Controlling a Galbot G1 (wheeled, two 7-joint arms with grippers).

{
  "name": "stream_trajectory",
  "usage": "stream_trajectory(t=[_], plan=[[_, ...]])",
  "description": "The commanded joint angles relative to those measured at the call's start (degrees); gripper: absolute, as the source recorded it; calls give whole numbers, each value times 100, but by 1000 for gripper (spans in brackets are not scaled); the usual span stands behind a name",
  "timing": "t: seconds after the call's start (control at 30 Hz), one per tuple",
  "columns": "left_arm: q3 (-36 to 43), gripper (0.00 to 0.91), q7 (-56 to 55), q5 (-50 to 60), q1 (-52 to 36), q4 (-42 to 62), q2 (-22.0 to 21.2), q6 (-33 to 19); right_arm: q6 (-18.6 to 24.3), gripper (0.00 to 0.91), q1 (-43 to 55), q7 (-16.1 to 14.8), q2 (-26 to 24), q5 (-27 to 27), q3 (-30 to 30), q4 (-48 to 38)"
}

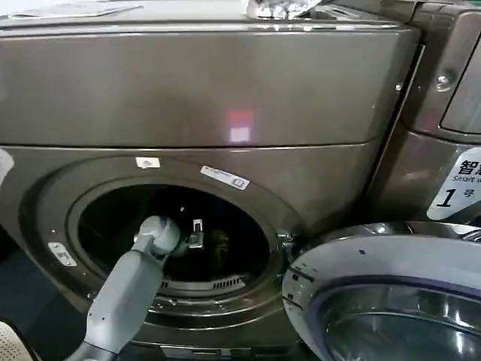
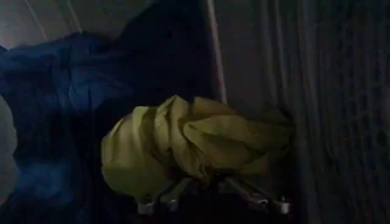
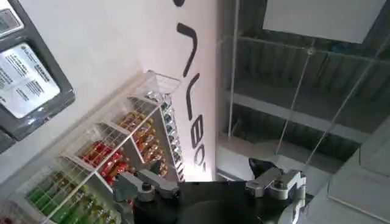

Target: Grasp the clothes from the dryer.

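Observation:
The dryer point(image 1: 195, 98) is a bronze-grey front loader whose round opening point(image 1: 225, 248) is dark inside. My left arm point(image 1: 128, 293) reaches through that opening into the drum. In the left wrist view the clothes point(image 2: 189, 140), a crumpled lime-yellow bundle, lie against the ribbed drum wall point(image 2: 341, 109). My left gripper point(image 2: 198, 182) has its fingers drawn together into the bundle's near edge, pinching the fabric. My right gripper point(image 3: 207, 182) is held away from the machine, open and holding nothing.
A dark blue cloth point(image 2: 55, 122) lies in the drum beside the lime bundle. The dryer's round door point(image 1: 383, 301) hangs open at the lower right. A panel with a white "1" label point(image 1: 455, 188) adjoins on the right. The right wrist view faces a rack of bottles point(image 3: 103, 164).

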Motion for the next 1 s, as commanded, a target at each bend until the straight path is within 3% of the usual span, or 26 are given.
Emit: stream_trajectory(t=[0.03, 0.33, 0.57, 0.7, 0.97, 1.0], plan=[[3, 0, -104, -186, 1, -245, 15, 167, 5, 907, 18, 2, -9, 1, -20, -19], [93, 0, -1243, -495, 66, -727, -7, 821, 3, 907, 21, 1, -28, 14, -59, -25], [205, 0, -2838, -702, 205, -774, -73, 1285, 10, 907, -37, 2, -58, 106, -24, -59], [175, 0, -4106, -1327, 366, -853, -198, 1660, 4, 907, -59, 107, -100, 120, 0, -113], [-286, 0, -5737, -2614, 865, -1418, -525, 1683, -62, 907, -174, 219, -120, 190, 145, -152], [-356, 0, -5954, -3243, 971, -1552, -569, 1695, -67, 907, -186, 220, -129, 208, 162, -152]])
